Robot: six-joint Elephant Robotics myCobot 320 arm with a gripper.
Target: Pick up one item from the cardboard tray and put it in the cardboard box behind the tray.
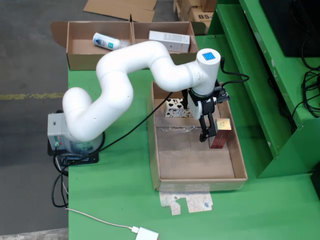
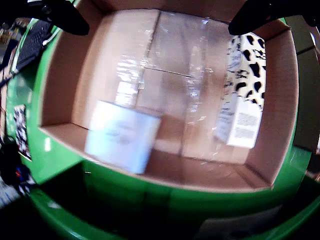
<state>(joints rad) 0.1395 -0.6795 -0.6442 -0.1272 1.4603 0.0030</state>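
Observation:
The cardboard tray [image 1: 165,172] lies on the green table. A red and gold box [image 1: 221,133] stands against its right wall. A cow-patterned box [image 1: 175,107] lies at its far end. My gripper [image 1: 206,134] hangs in the tray just left of the red box, apart from it. In the gripper's own view the two dark fingertips [image 2: 60,17] stand wide apart at the top corners, so the gripper [image 2: 160,15] is open and empty. Below it are a blurred pale box [image 2: 122,136] by the near wall and the cow-patterned box [image 2: 242,95] at right.
The cardboard box [image 1: 75,42] behind the tray has two compartments, with a white bottle [image 1: 106,41] in the left one and a white carton [image 1: 169,41] in the right. A green frame [image 1: 280,100] rises at right. The arm's base [image 1: 65,135] and cables lie at left.

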